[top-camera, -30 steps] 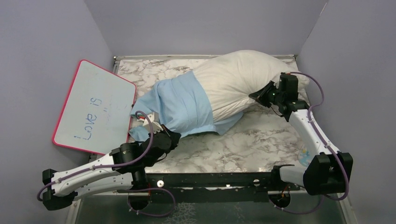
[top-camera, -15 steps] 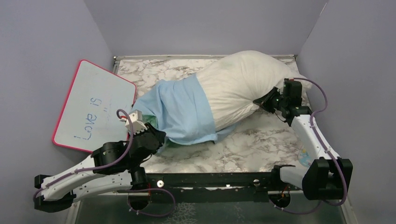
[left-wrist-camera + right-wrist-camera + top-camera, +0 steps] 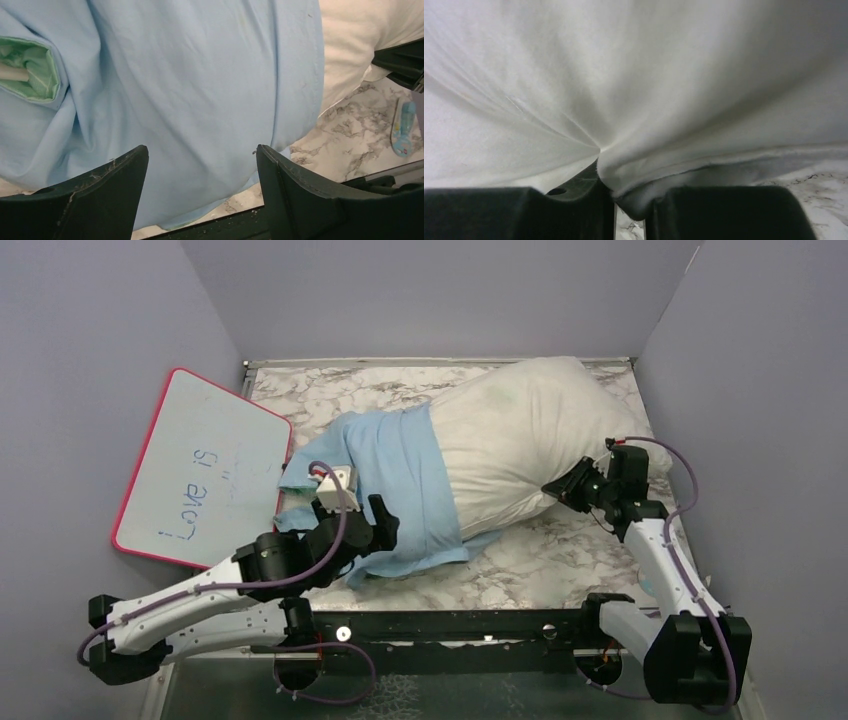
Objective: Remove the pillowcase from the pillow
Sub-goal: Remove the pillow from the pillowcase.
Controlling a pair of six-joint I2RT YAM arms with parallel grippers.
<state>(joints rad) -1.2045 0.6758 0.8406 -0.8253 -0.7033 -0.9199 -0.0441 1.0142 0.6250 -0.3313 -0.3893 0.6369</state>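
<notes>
Peeling the pillowcase off looks roughly half done to me. It's a light-blue sleeve bunched over the left half of the pillow, which lies across the middle of the marble table with its white end bare on the right. The right tool is pinched shut on a fold at the pillow's near right corner, with the cloth puckering into it, so that's your anchor. The left tool hangs wide open with nothing in it, right over the blue cloth near its front edge. I'd drop down and grab a good fat fold of just the blue layer, not the stuffing underneath, then pull left, away from the anchor, low along the table. Bite too deep and the whole pillow probably drags along.
</notes>
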